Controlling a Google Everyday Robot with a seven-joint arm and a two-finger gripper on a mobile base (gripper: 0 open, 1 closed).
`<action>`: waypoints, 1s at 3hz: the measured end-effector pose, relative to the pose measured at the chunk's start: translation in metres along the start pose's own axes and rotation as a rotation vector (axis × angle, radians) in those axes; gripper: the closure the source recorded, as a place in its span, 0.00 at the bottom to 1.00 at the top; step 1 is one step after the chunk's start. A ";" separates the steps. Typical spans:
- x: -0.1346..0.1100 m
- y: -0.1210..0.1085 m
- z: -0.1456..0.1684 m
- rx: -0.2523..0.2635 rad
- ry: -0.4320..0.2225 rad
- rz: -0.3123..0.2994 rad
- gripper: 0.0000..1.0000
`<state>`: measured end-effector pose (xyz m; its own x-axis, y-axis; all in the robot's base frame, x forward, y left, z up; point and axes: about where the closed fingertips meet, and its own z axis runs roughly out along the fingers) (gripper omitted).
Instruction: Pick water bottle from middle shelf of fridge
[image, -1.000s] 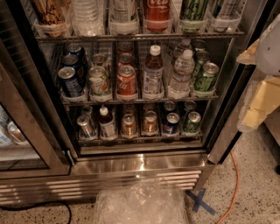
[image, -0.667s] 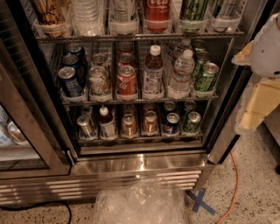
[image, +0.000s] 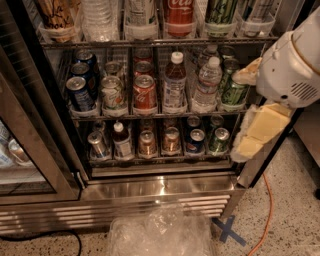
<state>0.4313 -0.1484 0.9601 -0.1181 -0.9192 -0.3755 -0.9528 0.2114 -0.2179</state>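
Note:
The fridge (image: 150, 189) stands open in the camera view. Its middle shelf (image: 125, 116) holds lanes of blue, white, red and green cans, plus a white-capped bottle of brown drink (image: 173, 82). The water bottle (image: 206, 86), clear with a white cap, stands upright at the front of the lane just right of the brown bottle. My gripper (image: 243, 112) is at the right edge of the fridge opening, level with the middle shelf and right of the green cans (image: 231, 90). It is open and empty.
A rack of mostly cans (image: 179, 17) is above and a rack of small cans (image: 171, 141) below. A glass door (image: 30, 150) stands at the left. A crumpled clear plastic bag (image: 160, 232), a blue tape cross (image: 228, 231) and an orange cable (image: 266, 215) lie on the floor.
My gripper and arm have moved left, further into view, closer to the right end of the middle shelf. The bottles and cans have not moved.

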 end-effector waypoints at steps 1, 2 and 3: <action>-0.008 0.011 0.031 -0.002 -0.188 0.032 0.00; -0.019 0.024 0.068 0.022 -0.385 0.037 0.00; -0.038 0.016 0.053 0.113 -0.477 0.018 0.00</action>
<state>0.4357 -0.0924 0.9230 0.0317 -0.6660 -0.7453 -0.9125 0.2850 -0.2935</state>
